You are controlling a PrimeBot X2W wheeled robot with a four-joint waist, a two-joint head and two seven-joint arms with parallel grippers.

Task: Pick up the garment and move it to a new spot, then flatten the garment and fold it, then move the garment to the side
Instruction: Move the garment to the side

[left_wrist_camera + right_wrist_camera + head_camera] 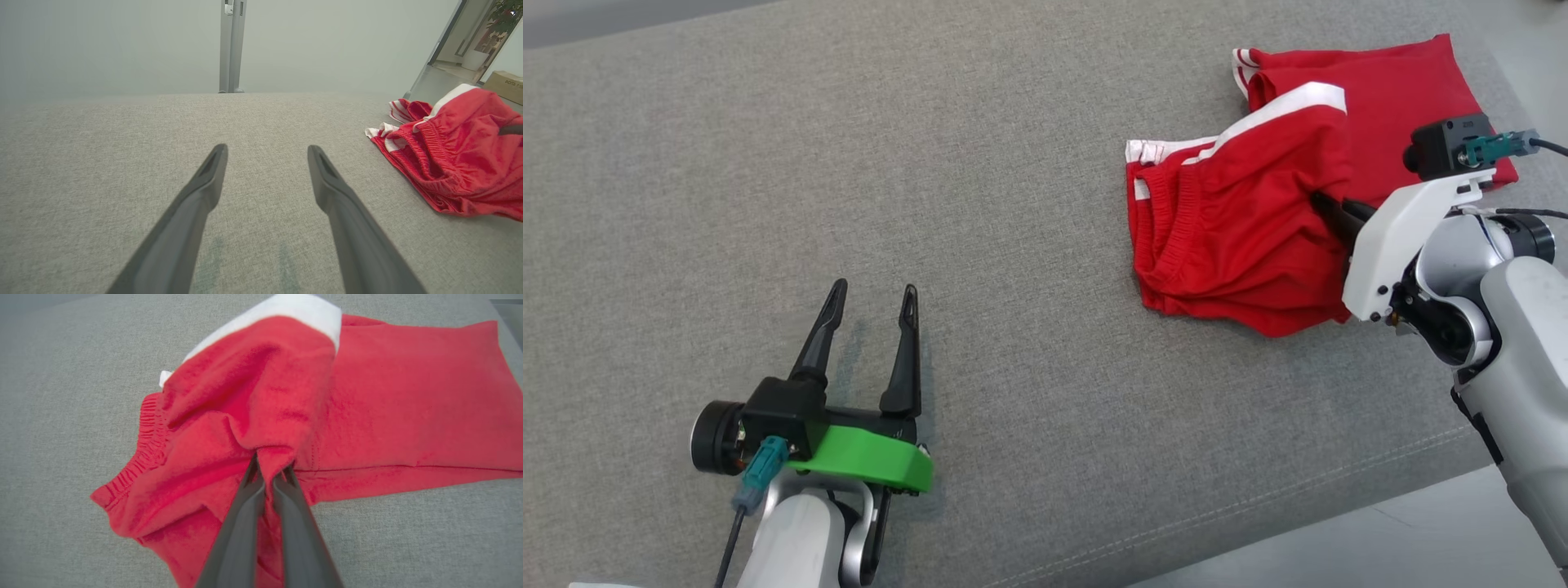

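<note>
Garment (1241, 212): how far has it been brought?

— Only the first step is judged begun. A pinch of red cloth near the middle is clamped between the shut fingers of the right gripper (271, 467), and the fabric is drawn up into a peak there. The rest is left bunched on the couch (849, 163), at its far right corner. Moving, flattening, folding and the shift aside are all judged undone.

— And the left gripper (874, 290)?

— It is held near the couch's front edge, left of centre, jaws wide apart, nothing between them.

— What room is offered?

— A broad bare stretch of couch is seen across the middle and left. The couch's right edge runs close by the garment and the front edge lies near the right arm, so a carry toward the couch's middle is judged safest.
</note>
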